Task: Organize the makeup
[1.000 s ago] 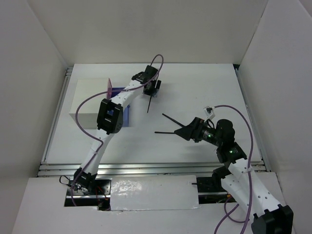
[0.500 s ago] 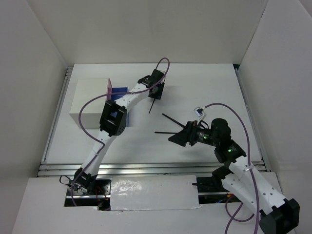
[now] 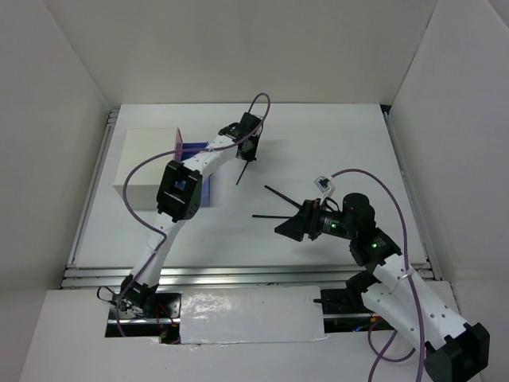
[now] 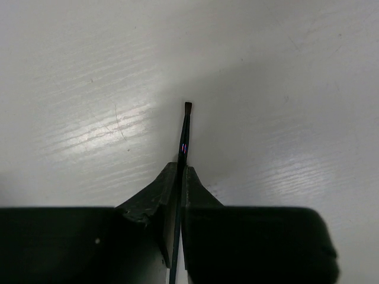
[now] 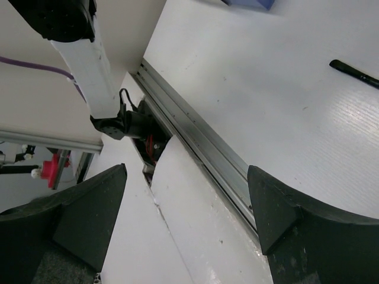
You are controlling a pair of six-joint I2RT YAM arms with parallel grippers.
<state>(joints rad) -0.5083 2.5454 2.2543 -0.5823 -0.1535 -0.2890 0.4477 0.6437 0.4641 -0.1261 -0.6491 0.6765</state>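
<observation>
My left gripper (image 3: 248, 153) (image 4: 180, 173) is shut on a thin black makeup pencil (image 4: 185, 129) (image 3: 241, 173), just right of the box's drawers. The pencil's tip sticks out past the fingertips over the white table. Two more thin black pencils lie mid-table: one slanted (image 3: 280, 195), one nearly level (image 3: 266, 216). My right gripper (image 3: 286, 227) (image 5: 188, 170) stands open and empty beside them, tilted toward the table's near rail. One pencil's end (image 5: 354, 73) shows at the upper right of the right wrist view. No compacts are in view.
A white box (image 3: 145, 163) stands at the left with a pink drawer (image 3: 180, 146) and a blue drawer (image 3: 209, 189) pulled out. A metal rail (image 3: 238, 273) runs along the near edge. White walls enclose the table.
My left gripper has shut on the black pencil and drifted slightly left with it. The right arm swung a little left early on, then stayed still and open.
</observation>
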